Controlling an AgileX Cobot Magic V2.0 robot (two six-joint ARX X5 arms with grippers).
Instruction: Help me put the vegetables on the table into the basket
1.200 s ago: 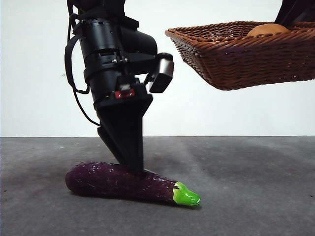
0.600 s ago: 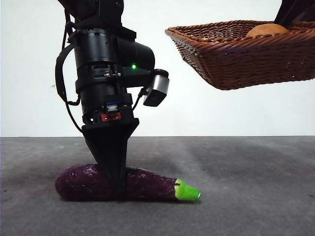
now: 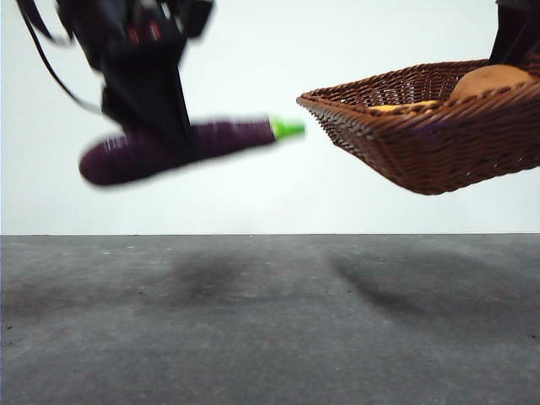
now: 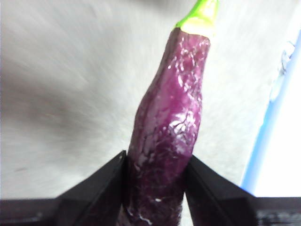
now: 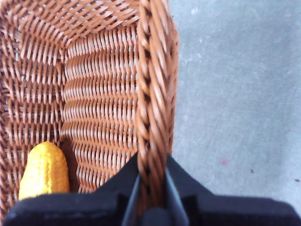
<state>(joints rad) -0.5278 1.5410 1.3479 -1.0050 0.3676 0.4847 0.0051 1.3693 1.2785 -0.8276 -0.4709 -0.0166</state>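
Note:
My left gripper [image 3: 150, 114] is shut on the dark-purple eggplant [image 3: 215, 139] and holds it high above the table [image 3: 270, 329], green stem cap [image 3: 287, 128] toward the basket. In the left wrist view the jaws [image 4: 155, 183] clamp the eggplant [image 4: 171, 113] near its thick end. My right gripper [image 5: 153, 188] is shut on the braided rim [image 5: 153, 89] of the wicker basket [image 3: 422, 143] and holds it in the air, tilted down toward the eggplant. The brown potato [image 3: 489, 80] and the yellow-orange piece [image 5: 44, 172] lie inside the basket.
The right arm [image 3: 516, 34] shows as a dark shape at the top right corner. Soft shadows of the eggplant and basket fall on the grey table. A white wall stands behind.
My left gripper has lifted the eggplant off the table, up to about the basket rim's height. The basket has dropped a little and tilted toward it.

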